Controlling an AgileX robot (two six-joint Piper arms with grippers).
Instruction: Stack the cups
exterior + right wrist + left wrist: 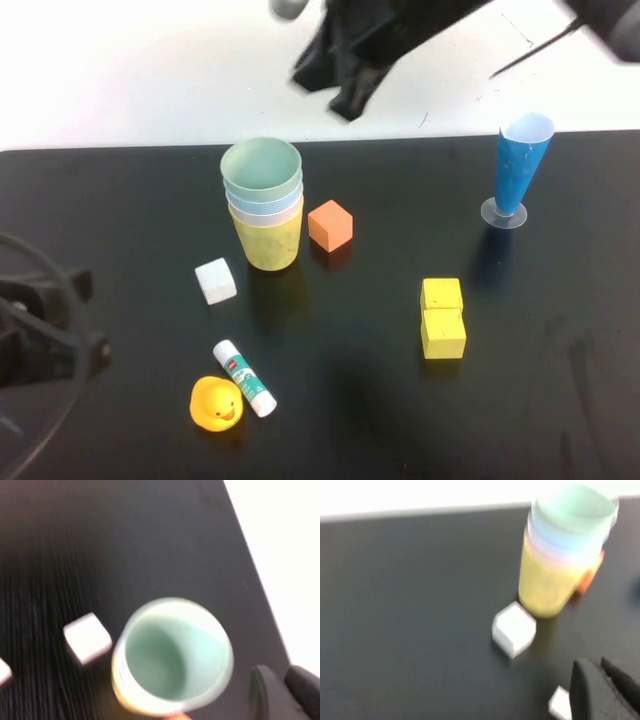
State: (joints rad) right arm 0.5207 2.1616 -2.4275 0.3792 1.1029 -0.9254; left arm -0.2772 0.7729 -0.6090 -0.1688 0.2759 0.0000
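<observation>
On a black table (pixel 560 400), seen from above, four cups are nested into one stack (pixel 264 205) at about eleven o'clock from the centre: the yellow cup (pixel 268 240) at the bottom, then the pink cup (pixel 266 213), the light blue cup (pixel 263 195) and the pale green cup (pixel 261 166) on top. Just beside the stack, at its three o'clock, sits an orange cube (pixel 330 225); a white cube (pixel 215 281) lies at its seven o'clock.

The right gripper (pixel 345 60) hangs above the table's far edge, at one o'clock from the stack, holding nothing; its jaws are nearly closed. The left gripper (pixel 40 330) sits at nine o'clock near the table's edge, closed and empty.

Elsewhere: a rubber duck (pixel 216 404) touching a glue stick (pixel 244 377), two yellow blocks (pixel 442 318), and a blue cone (pixel 520 165).
</observation>
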